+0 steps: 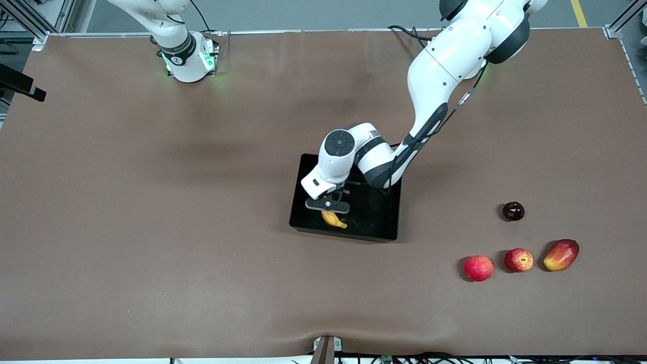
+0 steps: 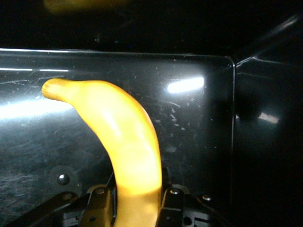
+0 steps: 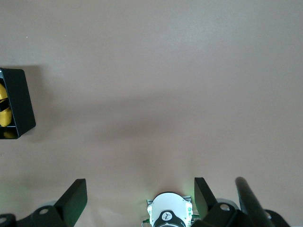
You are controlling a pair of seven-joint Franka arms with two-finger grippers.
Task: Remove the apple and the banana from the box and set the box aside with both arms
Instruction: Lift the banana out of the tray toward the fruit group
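Left gripper jaws pinch the banana around its middle, down inside the box; the fruit lies on the glossy floor, toward the wall nearest the front camera. Banana looks light, soft-skinned and curved, likely to pivot from an end grip, so this mid-body hold seems steadier. Right gripper waits with jaws spread, high over bare table near its base; apple already sits out toward the left arm's end.
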